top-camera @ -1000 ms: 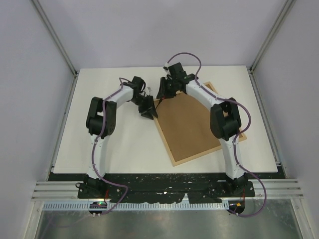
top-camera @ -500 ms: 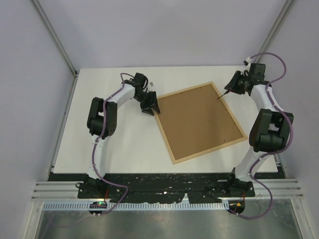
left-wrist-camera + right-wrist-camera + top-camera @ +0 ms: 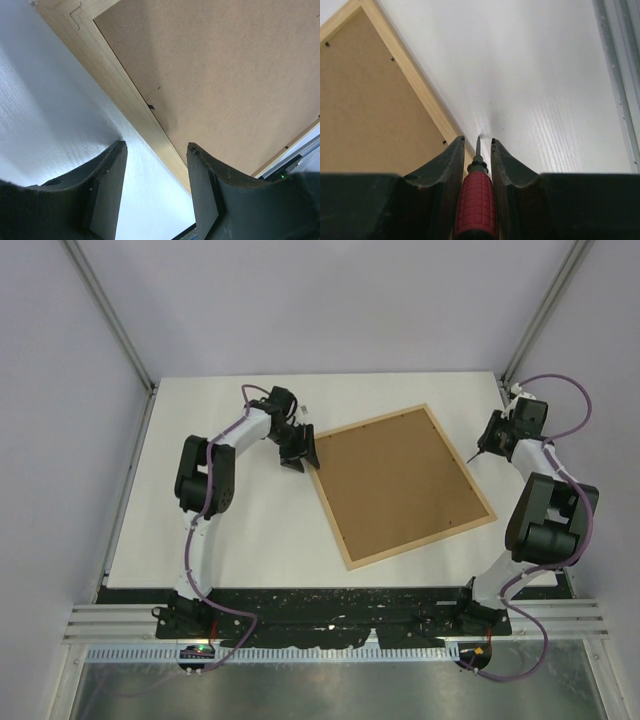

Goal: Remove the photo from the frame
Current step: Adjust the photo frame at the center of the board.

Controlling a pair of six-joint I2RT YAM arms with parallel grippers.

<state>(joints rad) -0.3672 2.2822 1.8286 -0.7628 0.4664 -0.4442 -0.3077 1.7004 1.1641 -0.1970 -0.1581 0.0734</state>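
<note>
My right gripper point(image 3: 477, 141) stays clamped on the red screwdriver point(image 3: 476, 200), now swung off the frame point(image 3: 403, 483) to the table point(image 3: 230, 520) just right of it. My left gripper point(image 3: 156, 147) has opened further, spread wide at the frame's left corner. The frame lies back-up, mid-table.

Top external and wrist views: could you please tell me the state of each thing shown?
frame: lying flat, brown back up, backing in place.
photo: not visible.
screwdriver: gripped by its red handle, tip pointing at the table beside the frame.
left gripper: open, at the frame's edge.
right gripper: shut on the screwdriver.
</note>
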